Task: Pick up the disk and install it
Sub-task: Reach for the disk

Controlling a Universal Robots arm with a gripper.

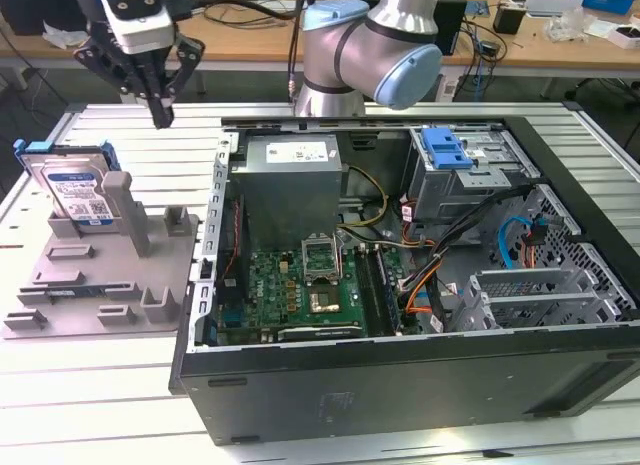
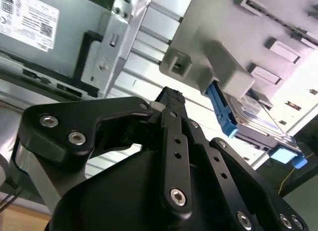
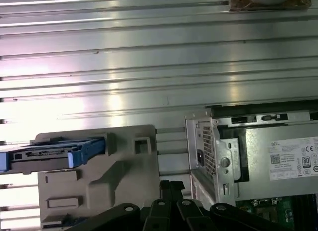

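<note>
The disk [image 1: 78, 190] is a silver drive with a blue-and-white label in a blue bracket. It leans upright at the back of a grey holder [image 1: 110, 275], at the exterior view's left. In both wrist views the disk [image 2: 258, 129] [image 3: 49, 154] shows edge-on in that holder. My gripper [image 1: 160, 113] hangs above the table behind the holder, to the right of the disk and apart from it. Its black fingers [image 2: 171, 99] [image 3: 171, 185] stand together, shut on nothing.
An open computer case [image 1: 400, 385] lies to the right of the holder, with a power supply [image 1: 290, 170], a motherboard [image 1: 310, 290] and a grey drive cage with a blue latch [image 1: 445, 150]. The ribbed metal table [image 1: 110, 125] runs under everything. The arm's base [image 1: 345, 60] stands behind the case.
</note>
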